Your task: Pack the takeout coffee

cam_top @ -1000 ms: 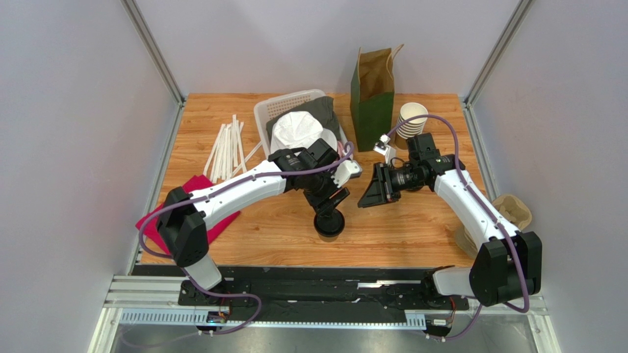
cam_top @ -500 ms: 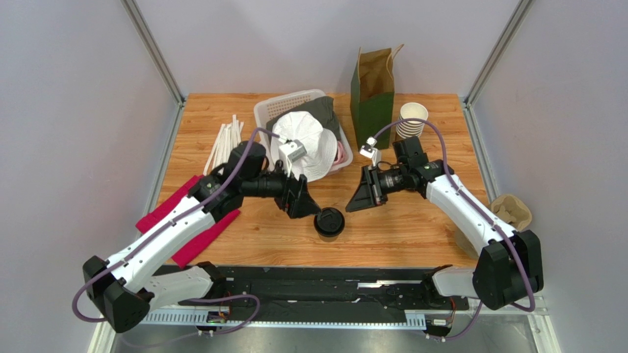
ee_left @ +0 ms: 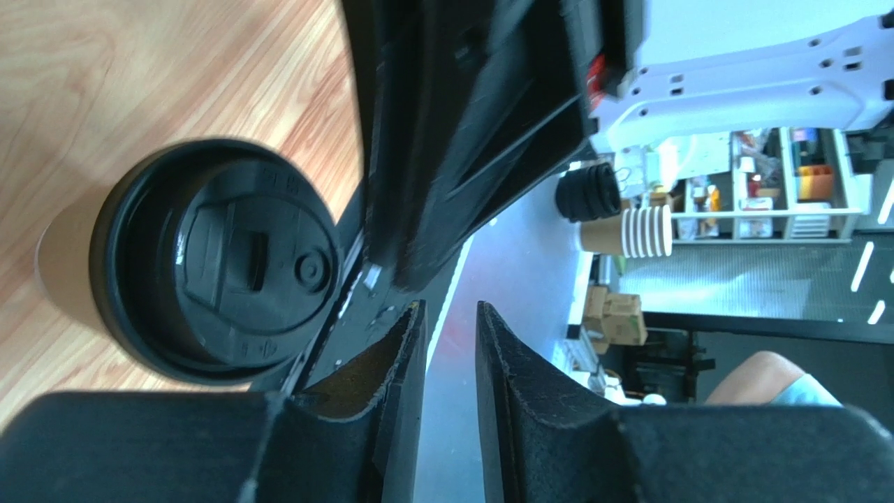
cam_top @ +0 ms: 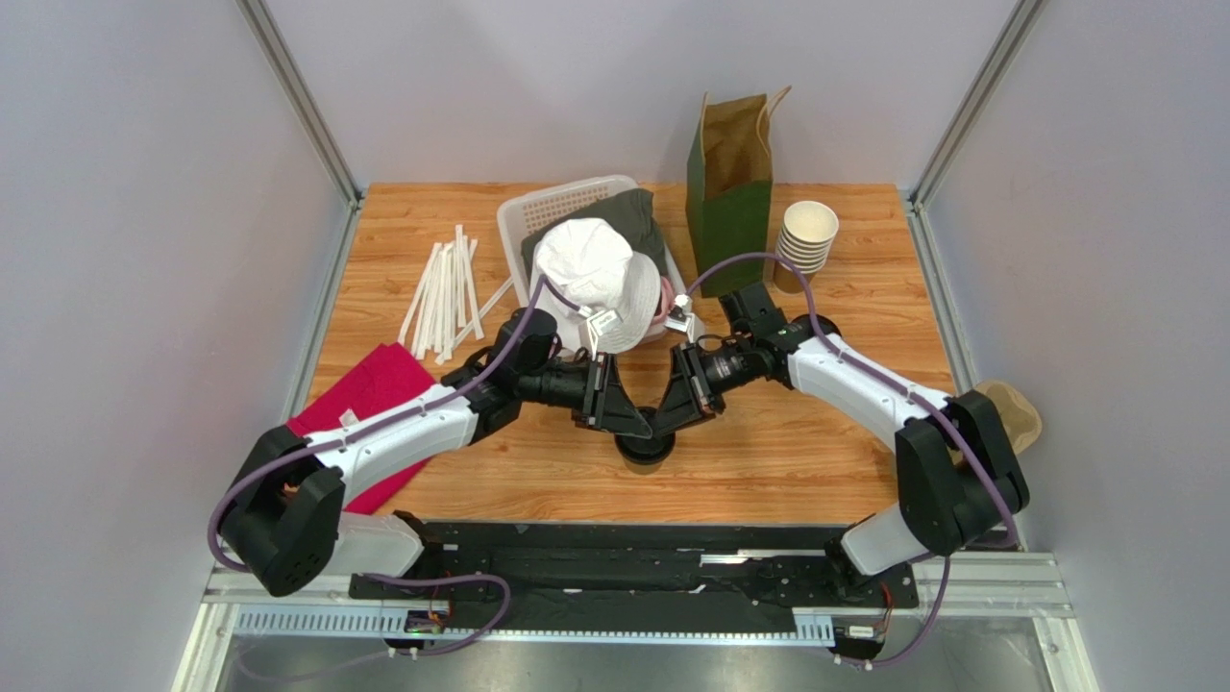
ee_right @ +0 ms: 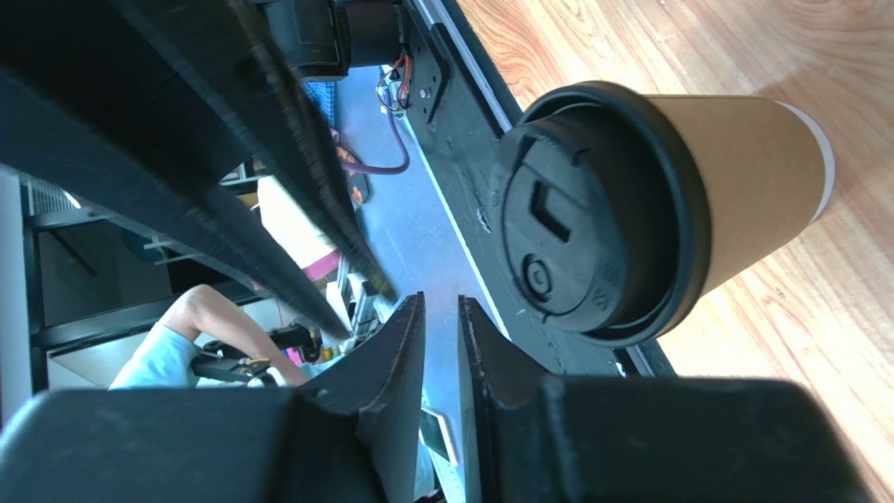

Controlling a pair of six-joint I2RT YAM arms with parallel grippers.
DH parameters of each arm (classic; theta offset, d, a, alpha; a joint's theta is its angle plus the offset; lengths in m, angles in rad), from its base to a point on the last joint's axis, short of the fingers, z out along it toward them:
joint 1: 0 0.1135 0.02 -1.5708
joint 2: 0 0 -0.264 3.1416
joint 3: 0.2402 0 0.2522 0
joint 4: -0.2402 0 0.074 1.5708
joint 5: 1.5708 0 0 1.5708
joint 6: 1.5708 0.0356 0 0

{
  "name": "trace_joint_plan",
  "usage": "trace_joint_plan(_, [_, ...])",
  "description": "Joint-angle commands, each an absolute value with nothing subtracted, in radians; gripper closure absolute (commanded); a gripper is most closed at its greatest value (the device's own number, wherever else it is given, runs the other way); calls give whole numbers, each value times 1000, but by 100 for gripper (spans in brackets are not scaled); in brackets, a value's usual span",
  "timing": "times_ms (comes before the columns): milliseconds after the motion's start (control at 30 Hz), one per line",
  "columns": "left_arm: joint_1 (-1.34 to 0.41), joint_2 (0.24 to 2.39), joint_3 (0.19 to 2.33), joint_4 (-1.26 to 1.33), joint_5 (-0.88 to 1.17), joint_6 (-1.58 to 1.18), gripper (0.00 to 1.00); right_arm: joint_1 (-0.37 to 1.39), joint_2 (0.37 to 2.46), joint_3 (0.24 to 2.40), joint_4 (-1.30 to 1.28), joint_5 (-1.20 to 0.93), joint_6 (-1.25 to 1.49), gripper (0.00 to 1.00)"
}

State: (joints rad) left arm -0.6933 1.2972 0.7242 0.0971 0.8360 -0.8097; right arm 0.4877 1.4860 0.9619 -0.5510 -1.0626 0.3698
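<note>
The takeout coffee [cam_top: 644,443], a kraft-brown cup with a black lid, stands upright on the wooden table near its front edge. My left gripper [cam_top: 621,414] and right gripper [cam_top: 673,404] meet tip to tip just above it. In the left wrist view the lid [ee_left: 215,262] lies left of my left gripper [ee_left: 449,309]. In the right wrist view the cup [ee_right: 756,178] lies right of my right gripper [ee_right: 440,299]. Both pairs of jaws stand a narrow gap apart with nothing between them. Neither gripper holds the cup.
A green and brown paper bag [cam_top: 729,180] stands open at the back, with a stack of lidless cups [cam_top: 806,235] to its right. A white basket [cam_top: 537,216] holds white and grey things. White straws [cam_top: 448,289], a red cloth [cam_top: 368,397] and a pulp carrier [cam_top: 1004,411] lie at the sides.
My left gripper left the cup, swung left, then came back beside it, its jaws widening and then narrowing. The right gripper moved left and down to the cup, its jaws narrowing.
</note>
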Motion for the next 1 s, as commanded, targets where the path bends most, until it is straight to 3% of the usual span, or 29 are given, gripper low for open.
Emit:
trace_joint_plan(0, [-692,1333,723,245,888,-879,71,497,1516,966,-494,-1089,391,83])
trace_joint_plan(400, [-677,1514,667,160,865,-855,100,517,1629,957,-551,-1043,319,91])
trace_joint_plan(667, [-650,1638,680,124,861,-847,100,514,1744,973,-575,-1039,278,99])
trace_joint_plan(967, [-624,1684,655,137,864,-865,100,482,1816,951,-577,-1048,236,100])
